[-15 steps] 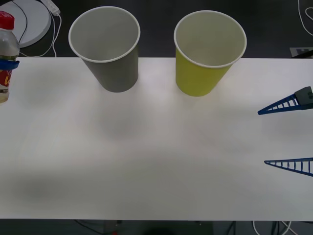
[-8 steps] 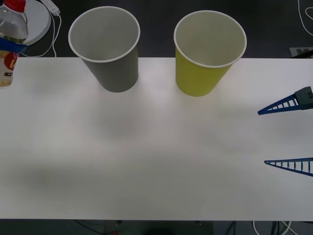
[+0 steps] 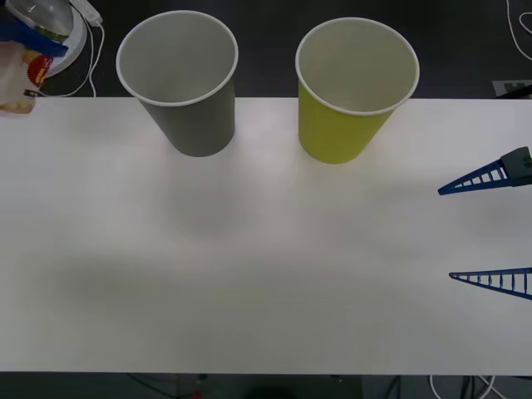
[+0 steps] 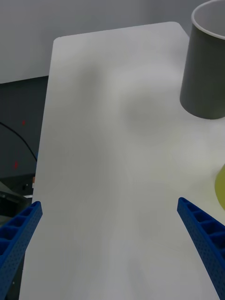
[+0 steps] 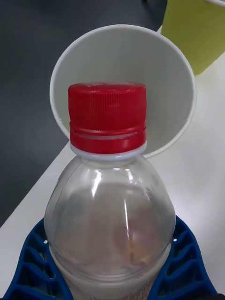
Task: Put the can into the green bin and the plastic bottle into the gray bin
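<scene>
My left gripper (image 3: 27, 35) is shut on the plastic bottle (image 3: 23, 58) at the far left of the front view, lifted above the table's back left corner and tilted. The left wrist view shows the clear bottle (image 5: 108, 206) with its red cap (image 5: 107, 118) held between the blue fingers (image 5: 35, 267), cap toward the gray bin's (image 5: 123, 84) open mouth. The gray bin (image 3: 181, 79) stands upright at the back, with the green bin (image 3: 353, 87) to its right. At the right edge my right gripper (image 3: 490, 229) hangs open with nothing in it. The can is out of view.
The white table (image 3: 266, 249) spreads wide in front of the two cups. A white round device (image 3: 62, 37) with a cable lies on the dark floor behind the left corner. More cables run at the far right edge (image 3: 519, 21).
My left gripper has carried the bottle up and toward the back, tilting it, so more of it shows at the left edge. The right arm and both cups have stayed still.
</scene>
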{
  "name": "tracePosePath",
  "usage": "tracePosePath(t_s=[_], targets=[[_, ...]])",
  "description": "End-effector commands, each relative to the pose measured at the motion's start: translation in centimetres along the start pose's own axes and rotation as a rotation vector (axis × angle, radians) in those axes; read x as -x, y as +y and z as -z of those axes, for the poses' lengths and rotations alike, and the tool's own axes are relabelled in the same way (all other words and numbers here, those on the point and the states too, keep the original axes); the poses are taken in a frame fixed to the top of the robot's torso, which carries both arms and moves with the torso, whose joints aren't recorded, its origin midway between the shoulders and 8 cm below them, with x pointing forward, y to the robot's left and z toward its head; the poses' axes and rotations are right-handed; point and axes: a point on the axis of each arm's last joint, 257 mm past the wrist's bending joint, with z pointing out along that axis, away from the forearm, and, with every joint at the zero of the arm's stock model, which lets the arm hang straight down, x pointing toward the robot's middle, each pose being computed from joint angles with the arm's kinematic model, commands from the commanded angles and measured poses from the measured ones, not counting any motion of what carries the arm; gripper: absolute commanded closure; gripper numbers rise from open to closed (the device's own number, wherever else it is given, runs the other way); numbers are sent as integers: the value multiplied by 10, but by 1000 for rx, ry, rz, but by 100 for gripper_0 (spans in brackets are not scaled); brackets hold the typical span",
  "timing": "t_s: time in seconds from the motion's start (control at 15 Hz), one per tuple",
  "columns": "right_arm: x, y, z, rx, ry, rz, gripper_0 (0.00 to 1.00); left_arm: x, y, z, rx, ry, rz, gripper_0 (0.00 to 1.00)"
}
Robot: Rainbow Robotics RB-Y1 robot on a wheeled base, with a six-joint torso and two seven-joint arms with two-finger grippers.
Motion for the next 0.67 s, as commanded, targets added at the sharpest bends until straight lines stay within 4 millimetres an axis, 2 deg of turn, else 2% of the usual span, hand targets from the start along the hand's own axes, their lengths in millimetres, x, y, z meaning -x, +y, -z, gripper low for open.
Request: tracePosePath(t_s=[0.07,0.67], targets=[[0,0,0,0,0,0,0,17,6,-11,-8,8,5,100],[0,0,0,0,0,0,0,60,21,-40,16,21,11,100]])
